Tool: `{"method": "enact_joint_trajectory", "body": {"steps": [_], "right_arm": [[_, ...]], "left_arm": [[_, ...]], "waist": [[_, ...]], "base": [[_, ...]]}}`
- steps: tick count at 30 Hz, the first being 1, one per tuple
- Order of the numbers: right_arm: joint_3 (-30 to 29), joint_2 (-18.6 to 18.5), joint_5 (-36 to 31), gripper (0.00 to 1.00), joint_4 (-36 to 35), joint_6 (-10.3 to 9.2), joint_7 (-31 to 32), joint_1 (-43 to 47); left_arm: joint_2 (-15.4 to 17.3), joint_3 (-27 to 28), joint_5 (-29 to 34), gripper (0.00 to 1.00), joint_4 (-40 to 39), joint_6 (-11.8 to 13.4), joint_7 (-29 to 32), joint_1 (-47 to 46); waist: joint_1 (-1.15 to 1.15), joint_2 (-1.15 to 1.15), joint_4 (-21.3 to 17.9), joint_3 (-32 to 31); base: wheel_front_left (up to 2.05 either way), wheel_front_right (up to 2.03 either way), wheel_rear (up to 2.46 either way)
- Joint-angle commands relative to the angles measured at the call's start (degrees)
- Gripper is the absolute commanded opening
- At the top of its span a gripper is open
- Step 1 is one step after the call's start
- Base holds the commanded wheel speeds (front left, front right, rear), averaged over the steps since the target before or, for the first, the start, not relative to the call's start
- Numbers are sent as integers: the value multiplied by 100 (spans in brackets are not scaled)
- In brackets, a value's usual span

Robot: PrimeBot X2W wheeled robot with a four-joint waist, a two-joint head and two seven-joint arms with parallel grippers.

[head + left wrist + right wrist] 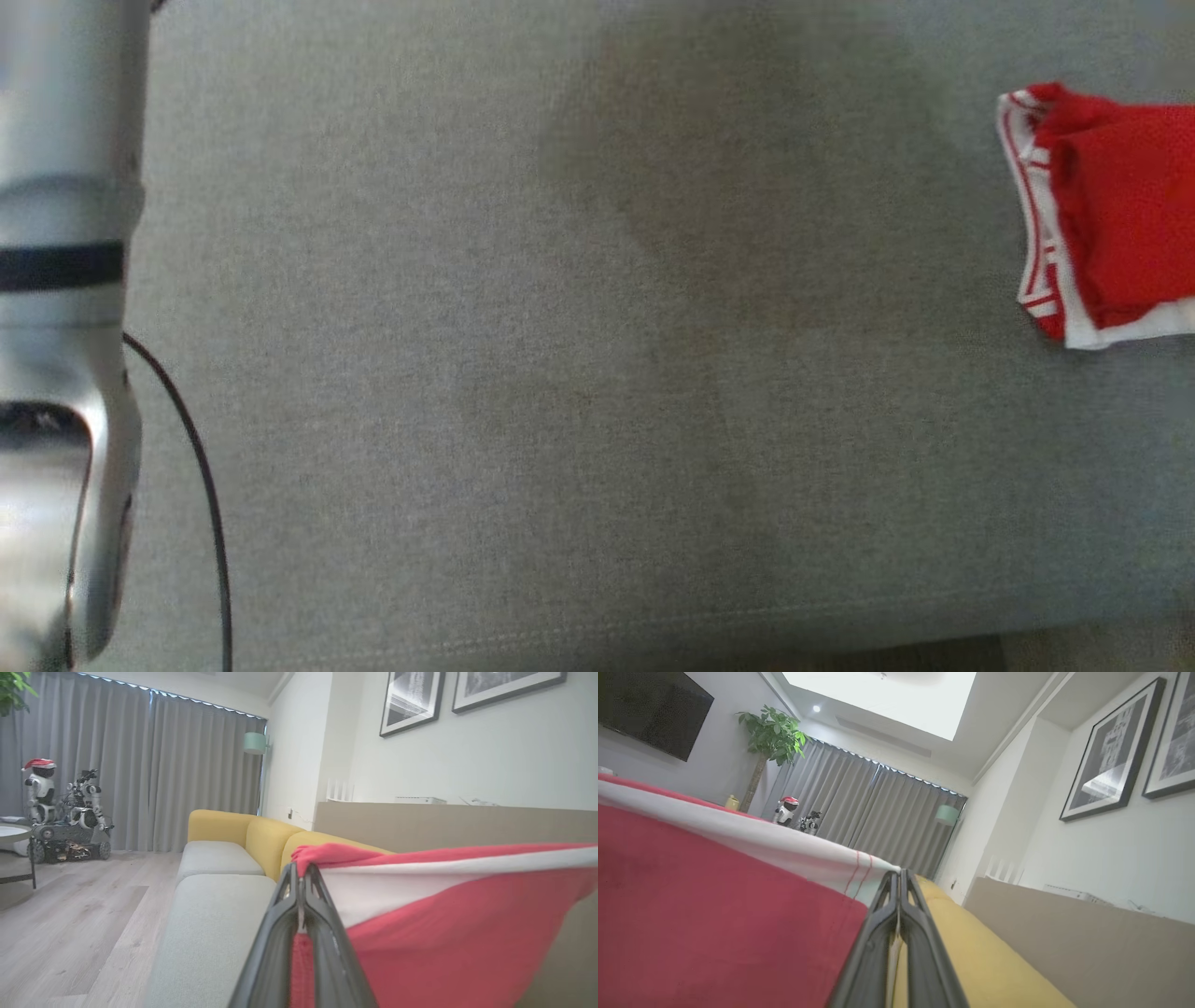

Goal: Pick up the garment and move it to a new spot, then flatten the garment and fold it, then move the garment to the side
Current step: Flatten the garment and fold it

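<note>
The garment [444,933] is red with a broad white band. It hangs stretched in the air between my two grippers. In the left wrist view my left gripper [301,870] is shut on one bunched corner, and the cloth runs off to the right. In the right wrist view my right gripper [899,875] is shut on the white hem of the garment [714,914], which spreads to the left. In the head view a folded red cloth with white striped trim [1111,215] lies on the grey cushion [560,373] at the right edge. I cannot tell whether it is the same piece.
A pale forearm [65,280] with a black cable [205,485] stands at the head view's left edge. The sofa has yellow backs [261,835] and grey seats [210,933], with a beige ledge [444,826] behind. Wood floor, a round table [11,833] and small robots [65,816] lie to the left.
</note>
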Motion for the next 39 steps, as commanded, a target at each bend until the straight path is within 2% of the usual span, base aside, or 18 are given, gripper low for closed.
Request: {"method": "enact_joint_trajectory", "body": {"steps": [1,6,12,16,20,26,33,38,39], "right_arm": [[-73,141,-43,0,86,10,-114,-87],[47,349,-85,0,974,10,-410,11],[318,436,113,0,1798,10,-544,598],[951,429,336,0,2261,10,-536,1098],[1736,347,856,0,2489,10,-373,1612],[2935,-146,1791,0,2222,10,-14,2232],[4020,-952,3049,0,1343,10,524,2775],[4552,-1531,3690,0,773,10,741,2946],[4552,-1531,3690,0,773,10,741,2946]], "left_arm": [[237,206,-10,0,56,-29,-150,-233],[117,21,49,0,910,-299,-630,-203],[-15,-508,287,0,1764,-512,-899,378],[-31,-871,401,0,2283,-595,-966,865],[-4,-1276,464,0,2616,-638,-1012,1386],[172,-2063,297,0,2561,-646,-1026,2147],[545,-2634,21,0,2295,-647,-1059,2772],[729,-2951,-114,0,2027,-647,-1059,3144],[729,-2951,-114,0,2027,-647,-1059,3144]], "waist": [[-2,0,85,172],[-2,0,188,331],[-2,0,293,494],[-2,0,331,446],[-2,0,325,225],[-2,0,253,-232],[-2,0,107,-703],[-2,0,26,-960],[-2,0,26,-960]], "base": [[0,0,0],[0,0,0],[0,0,0],[0,0,0],[0,0,0],[0,0,0],[0,0,0],[0,0,0],[0,0,0]]}}
